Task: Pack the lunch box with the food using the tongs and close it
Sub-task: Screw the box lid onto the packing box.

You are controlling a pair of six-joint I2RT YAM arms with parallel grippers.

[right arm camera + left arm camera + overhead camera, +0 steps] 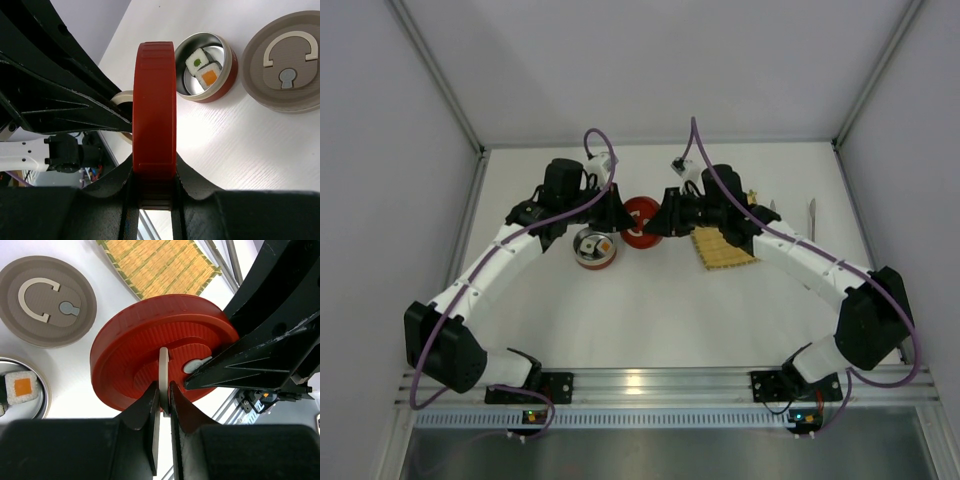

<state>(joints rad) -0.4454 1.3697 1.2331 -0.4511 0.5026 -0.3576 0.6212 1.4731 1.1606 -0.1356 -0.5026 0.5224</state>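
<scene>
The red lid (155, 100) is being clamped by the right gripper (155, 167), its handle (163, 365) by the left gripper (162, 390), and risks being wrenched loose beside the lunch box (222, 90)

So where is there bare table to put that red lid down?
The widest bare patch is the near table, between the tin and the arms' bases. Another runs behind the arms to the back wall. Crowded: the middle, where tin, red lid, grey lid and mat cluster; tongs lie right.

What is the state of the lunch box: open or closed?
Open. The lunch box shows its metal inside with two sushi pieces uncovered, and the red lid is held off it by the right gripper.
</scene>
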